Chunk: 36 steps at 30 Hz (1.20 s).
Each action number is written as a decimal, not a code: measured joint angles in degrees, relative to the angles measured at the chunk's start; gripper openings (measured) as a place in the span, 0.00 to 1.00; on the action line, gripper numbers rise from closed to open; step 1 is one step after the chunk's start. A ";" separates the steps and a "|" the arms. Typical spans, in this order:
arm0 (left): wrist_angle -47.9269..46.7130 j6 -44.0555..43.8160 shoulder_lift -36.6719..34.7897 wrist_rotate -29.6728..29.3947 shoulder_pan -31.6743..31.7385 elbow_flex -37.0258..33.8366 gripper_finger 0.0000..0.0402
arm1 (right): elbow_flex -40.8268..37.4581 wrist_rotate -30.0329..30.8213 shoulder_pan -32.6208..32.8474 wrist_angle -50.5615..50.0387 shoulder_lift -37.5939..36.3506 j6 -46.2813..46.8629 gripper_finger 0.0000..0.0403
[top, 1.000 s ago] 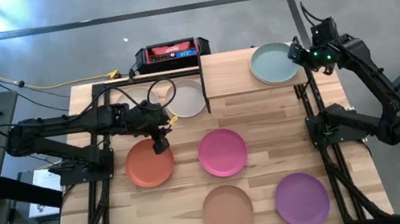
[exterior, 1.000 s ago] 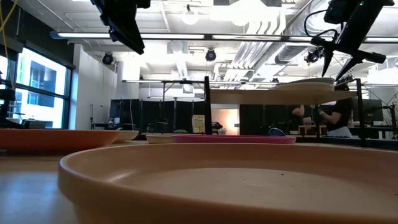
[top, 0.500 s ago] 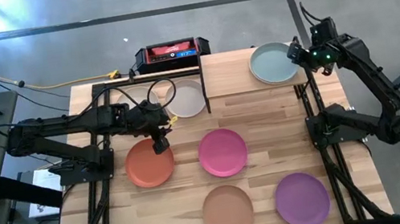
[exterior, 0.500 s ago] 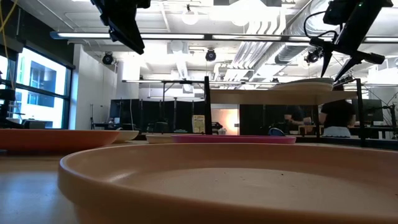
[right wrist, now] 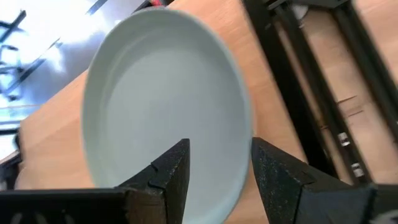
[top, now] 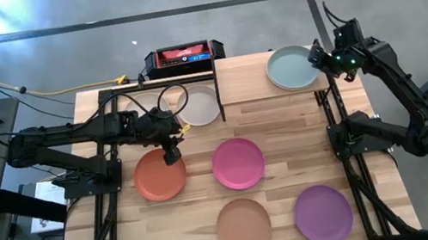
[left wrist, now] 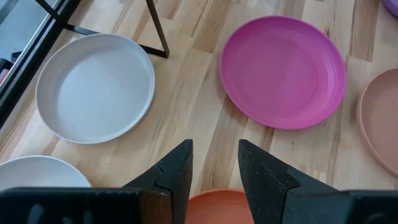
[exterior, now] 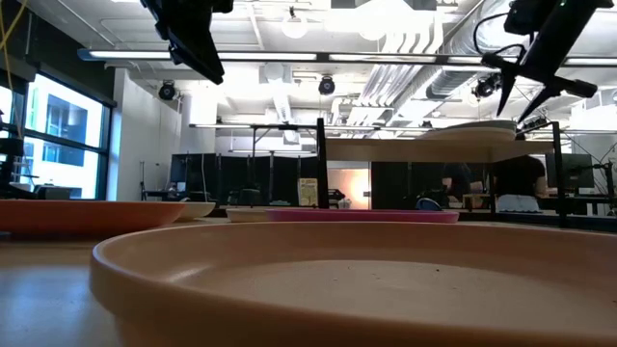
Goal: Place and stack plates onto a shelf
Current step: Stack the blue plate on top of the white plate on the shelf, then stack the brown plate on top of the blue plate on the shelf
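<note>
A teal plate (top: 291, 68) (right wrist: 161, 106) lies flat on the shelf (top: 246, 80) at the table's far right. My right gripper (top: 322, 59) (right wrist: 217, 165) hovers open over the plate's right rim, just above it in the low view (exterior: 525, 96). My left gripper (top: 171, 151) (left wrist: 214, 168) hangs open above the far edge of the orange-red plate (top: 160, 175). Flat on the table lie a magenta plate (top: 238, 162), a tan plate (top: 244, 226), a purple plate (top: 323, 214) and an off-white plate (top: 201, 105). A second off-white plate (left wrist: 37, 171) shows in the left wrist view.
A red and black box (top: 183, 55) sits behind the table's far edge. Black frame posts (top: 336, 117) stand along the table's right side, under my right arm. Bare wood (top: 283, 117) lies between the shelf and the magenta plate.
</note>
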 joint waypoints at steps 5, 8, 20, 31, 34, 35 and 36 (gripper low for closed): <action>0.00 -0.01 0.00 -0.38 0.00 0.00 0.29 | 0.00 -1.71 3.29 0.23 -3.85 -0.01 0.37; 0.14 0.00 0.00 -0.41 0.00 0.00 0.29 | 0.00 -1.75 6.78 0.21 -6.13 0.72 0.37; 0.33 -2.52 1.46 -0.41 -0.04 -0.02 0.29 | 0.00 3.79 28.14 1.40 -9.74 10.69 0.37; -0.49 -7.06 5.03 2.75 -0.10 -0.02 0.29 | 0.00 10.79 47.23 11.40 -8.30 19.84 0.37; -1.18 -7.14 6.10 4.10 -0.57 0.00 0.29 | 0.00 11.96 51.62 13.43 -6.27 21.31 0.37; -1.10 -7.27 6.41 4.12 -0.81 0.00 0.29 | 0.00 12.37 53.09 13.93 -5.34 21.77 0.37; -1.42 -7.52 6.57 4.14 -1.00 0.00 0.29 | 0.00 12.66 54.53 14.45 -4.33 22.29 0.37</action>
